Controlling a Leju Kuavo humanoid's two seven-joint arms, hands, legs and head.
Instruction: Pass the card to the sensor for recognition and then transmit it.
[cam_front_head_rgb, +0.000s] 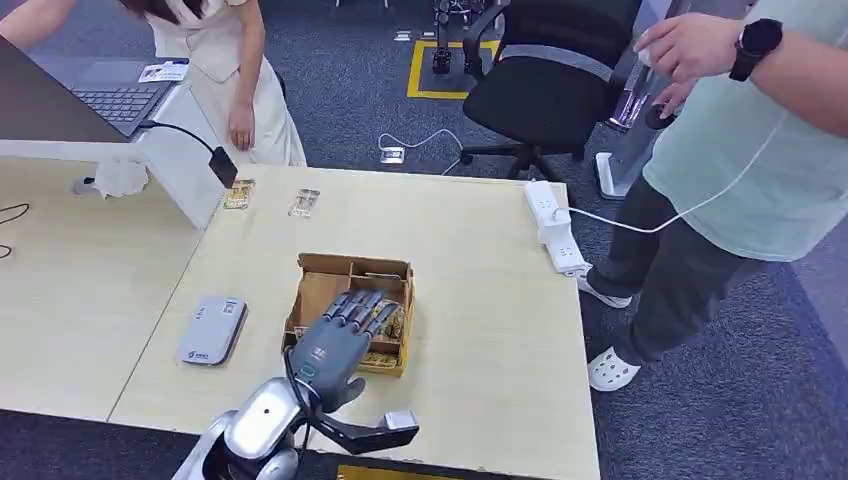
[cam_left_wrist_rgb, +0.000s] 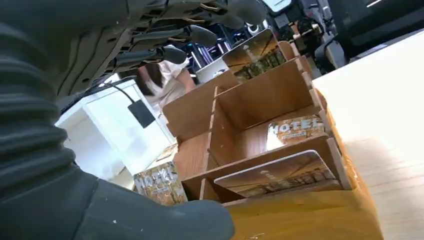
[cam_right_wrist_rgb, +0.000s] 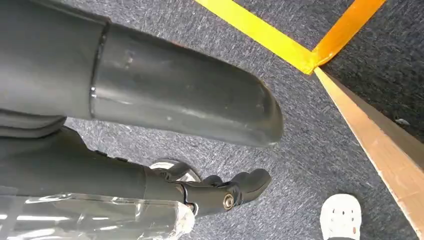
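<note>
A wooden card box (cam_front_head_rgb: 352, 272) with several compartments sits mid-table. My left hand (cam_front_head_rgb: 338, 339) hovers over its near side, fingers stretched out across the compartments and holding nothing. In the left wrist view the box (cam_left_wrist_rgb: 260, 100) holds "HOTEL" cards: one (cam_left_wrist_rgb: 278, 174) lies in the nearest slot, one (cam_left_wrist_rgb: 296, 130) lies flat in the middle, and one (cam_left_wrist_rgb: 252, 51) leans at the far end just beyond my fingertips (cam_left_wrist_rgb: 205, 34). The grey-white card sensor (cam_front_head_rgb: 211, 330) lies left of the box. My right hand (cam_right_wrist_rgb: 180, 100) hangs over the carpet, holding nothing.
Two loose cards (cam_front_head_rgb: 239, 193) (cam_front_head_rgb: 303, 203) lie at the table's far edge beside a black scanner (cam_front_head_rgb: 222, 165) on a cable. A power strip (cam_front_head_rgb: 555, 228) lies at the right edge. One person (cam_front_head_rgb: 740, 170) stands right, another (cam_front_head_rgb: 230, 70) behind by a laptop (cam_front_head_rgb: 120, 98).
</note>
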